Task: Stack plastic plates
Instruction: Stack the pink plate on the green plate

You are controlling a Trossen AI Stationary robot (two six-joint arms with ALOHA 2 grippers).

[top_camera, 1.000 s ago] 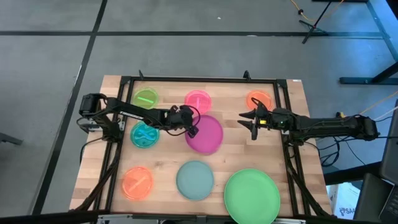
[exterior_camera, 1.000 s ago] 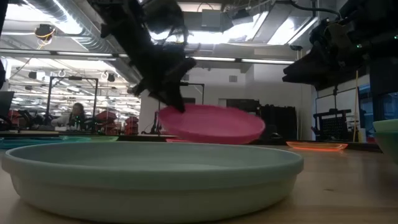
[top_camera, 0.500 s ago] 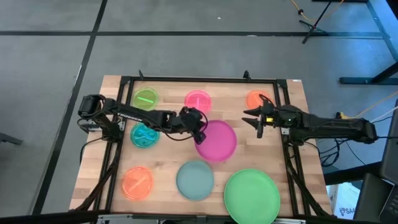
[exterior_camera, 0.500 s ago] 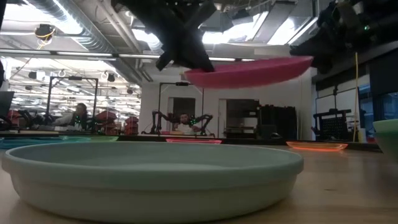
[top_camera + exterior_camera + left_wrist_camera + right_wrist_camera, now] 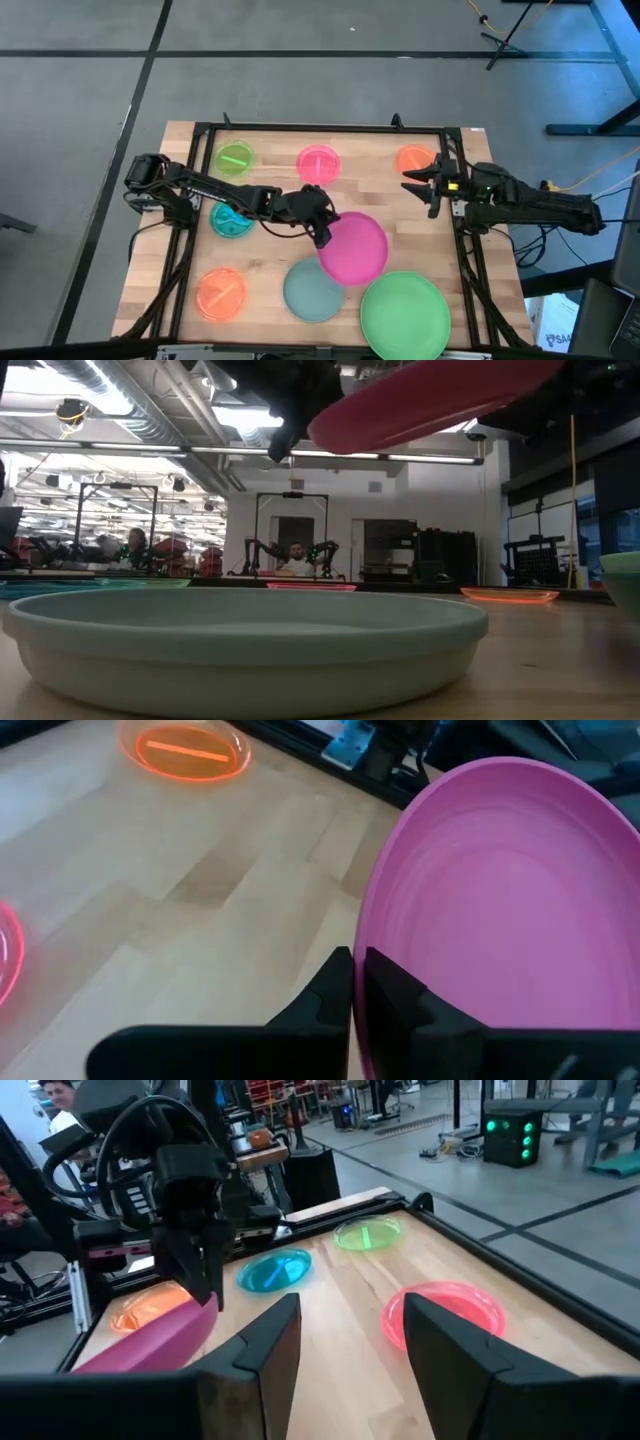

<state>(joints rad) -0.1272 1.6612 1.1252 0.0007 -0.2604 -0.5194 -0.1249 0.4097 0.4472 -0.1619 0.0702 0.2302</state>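
Observation:
My left gripper [image 5: 320, 232] is shut on the magenta plate [image 5: 354, 248], which hangs above the table's middle, over the gap between the grey-teal plate [image 5: 313, 290] and the large light green plate [image 5: 404, 313]. The low view shows the magenta plate [image 5: 430, 400] high up and tilted. My right gripper [image 5: 425, 186] is open and waits beside the small orange plate [image 5: 415, 160] at the far right. Lime [image 5: 235, 159], pink [image 5: 318, 162], teal [image 5: 232, 218] and a second orange plate [image 5: 221, 293] lie flat on the table. My left gripper pinches the magenta plate's rim [image 5: 372, 935] on the side toward the table's left, one finger [image 5: 395, 995] inside the dish and one finger [image 5: 330, 995] outside. The fingers come from the table's left, slanting down. The plate is lifted clear and tilted, its free side higher.
A black frame rail [image 5: 320, 130] runs around the wooden table. Bare wood [image 5: 390, 205] shows between the magenta plate and my right gripper. In the low view the grey-teal plate [image 5: 250, 645] fills the foreground; people sit in the room behind.
My left gripper has carried the magenta plate up off the table and toward the near right, and the plate has tipped so that its free side rises. My right gripper has drawn back toward the table's right edge.

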